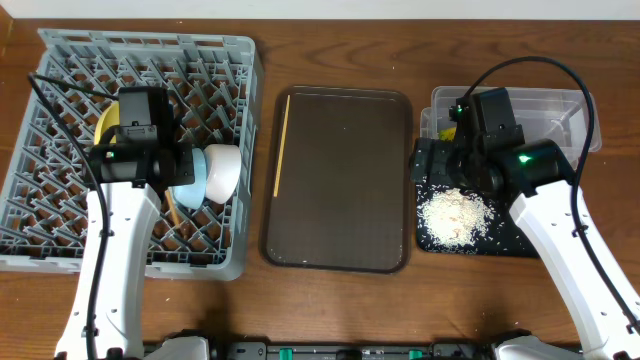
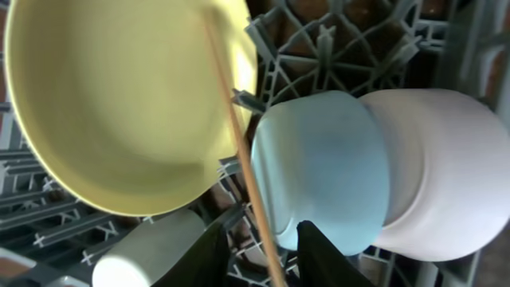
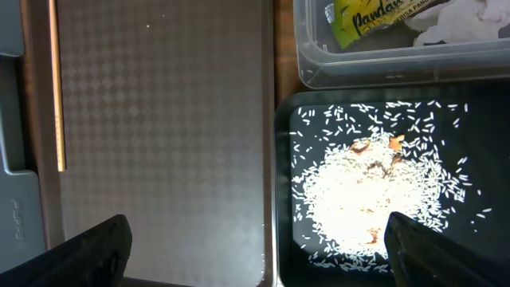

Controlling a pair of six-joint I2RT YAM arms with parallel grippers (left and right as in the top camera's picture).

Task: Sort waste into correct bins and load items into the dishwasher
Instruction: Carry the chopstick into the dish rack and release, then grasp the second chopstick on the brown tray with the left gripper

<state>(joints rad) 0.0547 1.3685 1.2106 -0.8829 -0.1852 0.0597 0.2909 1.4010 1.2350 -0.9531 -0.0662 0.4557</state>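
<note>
"Chopstick in the dish rack, frame left: do we hold it?"
"No. Our left gripper stands loose around it, so it leans across the yellow plate. Our right gripper gapes empty over the rice."
</note>
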